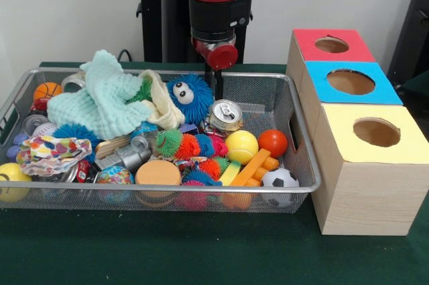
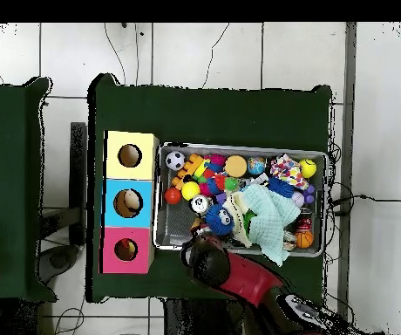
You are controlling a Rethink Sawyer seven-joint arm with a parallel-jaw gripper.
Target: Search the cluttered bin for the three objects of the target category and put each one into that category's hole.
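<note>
The wire mesh bin [image 1: 303,164] holds a jumble of toys. My gripper [image 1: 218,86] hangs over the bin's far rim, just behind a silver drink can [image 1: 224,115] and next to a blue furry toy with eyes [image 1: 190,97]. Nothing is seen in it. Balls lie on the right side: a yellow one [image 1: 241,145], a red-orange one [image 1: 273,142] and a small soccer ball [image 1: 279,179]. A mini basketball [image 1: 47,90] sits at the far left. Overhead, the arm's wrist [image 2: 208,260] covers the gripper at the bin's edge [image 2: 239,248].
Three wooden boxes with round holes stand right of the bin: red top [image 1: 332,45], blue top [image 1: 350,82], yellow top [image 1: 375,133]. A mint cloth [image 1: 100,100] covers the bin's far left. Spiky toys, an orange disc [image 1: 158,173] and a patterned cloth [image 1: 50,152] crowd the front.
</note>
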